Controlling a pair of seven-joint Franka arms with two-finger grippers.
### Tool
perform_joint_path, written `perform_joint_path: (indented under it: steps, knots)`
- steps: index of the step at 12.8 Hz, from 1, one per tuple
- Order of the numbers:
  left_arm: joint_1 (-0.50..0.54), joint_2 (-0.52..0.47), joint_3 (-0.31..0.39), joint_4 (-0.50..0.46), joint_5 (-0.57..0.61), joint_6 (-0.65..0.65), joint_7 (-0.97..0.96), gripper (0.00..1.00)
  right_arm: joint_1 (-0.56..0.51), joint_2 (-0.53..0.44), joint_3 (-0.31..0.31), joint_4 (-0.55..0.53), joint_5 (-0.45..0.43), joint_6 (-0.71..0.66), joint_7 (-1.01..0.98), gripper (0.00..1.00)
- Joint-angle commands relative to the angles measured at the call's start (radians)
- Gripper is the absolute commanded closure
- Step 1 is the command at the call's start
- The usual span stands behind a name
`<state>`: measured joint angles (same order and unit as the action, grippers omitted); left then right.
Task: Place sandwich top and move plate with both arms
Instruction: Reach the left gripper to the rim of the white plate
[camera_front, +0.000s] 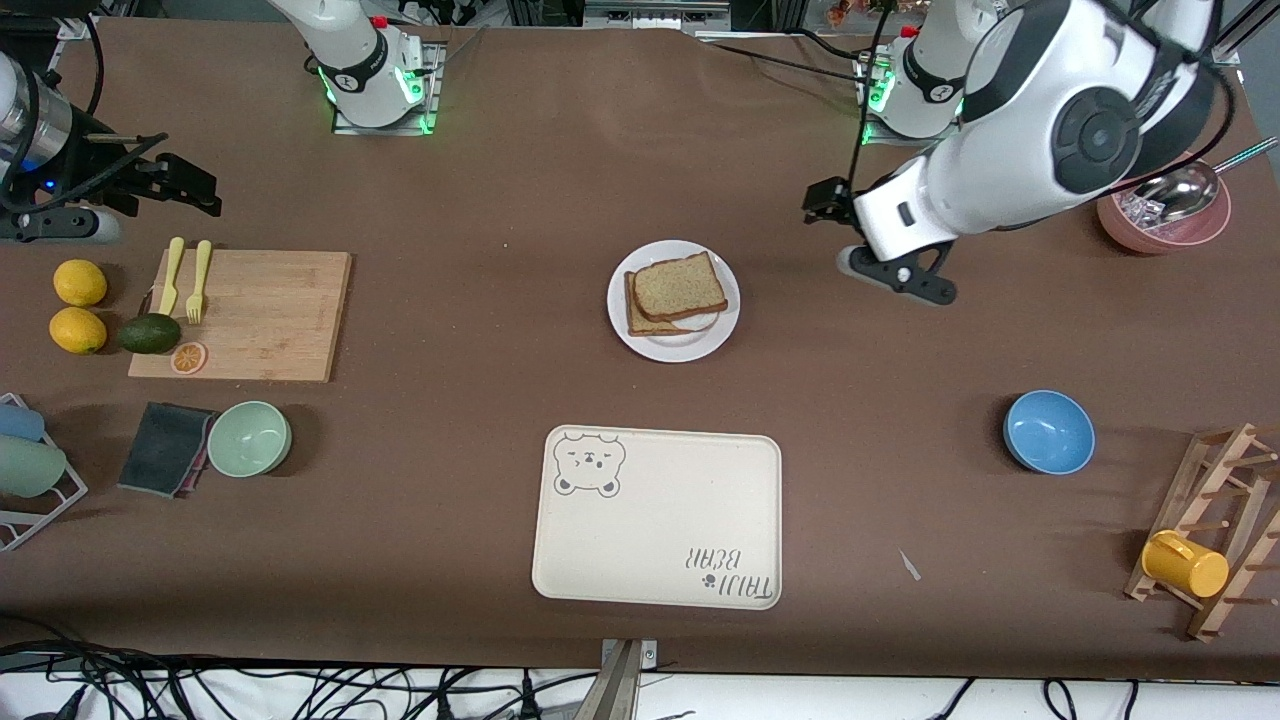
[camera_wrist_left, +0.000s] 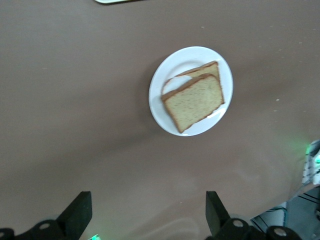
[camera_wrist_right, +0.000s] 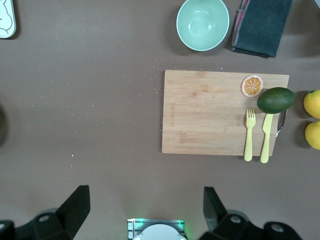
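Note:
The white plate (camera_front: 682, 346) sits mid-table and holds two stacked bread slices. The sandwich top (camera_front: 680, 286), a plain brown slice, lies on the lower slice (camera_front: 640, 322), which peeks out from under it. My left gripper (camera_front: 822, 200) is open and empty, in the air beside the plate toward the left arm's end. Its wrist view shows the sandwich top (camera_wrist_left: 195, 102) on the plate (camera_wrist_left: 179, 62) ahead of the open left gripper (camera_wrist_left: 148, 210). My right gripper (camera_front: 195, 185) waits open and empty above the table near the cutting board, and its wrist view shows it open (camera_wrist_right: 145, 207).
A cream bear-printed tray (camera_front: 660, 515) lies nearer the camera than the plate. A blue bowl (camera_front: 1048, 430), a pink bowl with a spoon (camera_front: 1165, 210) and a rack with a yellow mug (camera_front: 1185, 563) are at the left arm's end. A cutting board (camera_front: 260, 315) and a green bowl (camera_front: 249, 437) are at the right arm's end.

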<state>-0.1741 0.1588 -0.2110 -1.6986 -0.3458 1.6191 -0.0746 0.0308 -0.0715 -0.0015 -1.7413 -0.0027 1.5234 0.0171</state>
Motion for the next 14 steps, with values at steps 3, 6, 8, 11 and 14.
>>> perform_joint_path:
  steps: [3,6,8,11,14]
  knots:
    - [-0.015,0.213,0.005,0.031,-0.197,0.080,0.117,0.00,-0.003,0.002,-0.002,0.011,-0.005,0.001,-0.011,0.00]
    - [-0.004,0.320,0.005,0.030,-0.232,0.157,0.246,0.00,-0.003,0.002,0.000,0.011,-0.005,0.000,-0.009,0.00]
    - [0.001,0.398,0.005,0.022,-0.281,0.223,0.376,0.00,-0.003,0.002,0.000,0.011,-0.005,0.000,-0.009,0.00]
    - [0.001,0.467,0.005,0.002,-0.332,0.315,0.534,0.00,-0.005,0.002,-0.002,0.011,-0.005,-0.002,-0.011,0.00]
    - [0.015,0.513,0.007,-0.009,-0.407,0.337,0.593,0.12,-0.005,0.002,-0.003,0.011,-0.005,-0.005,-0.011,0.00]
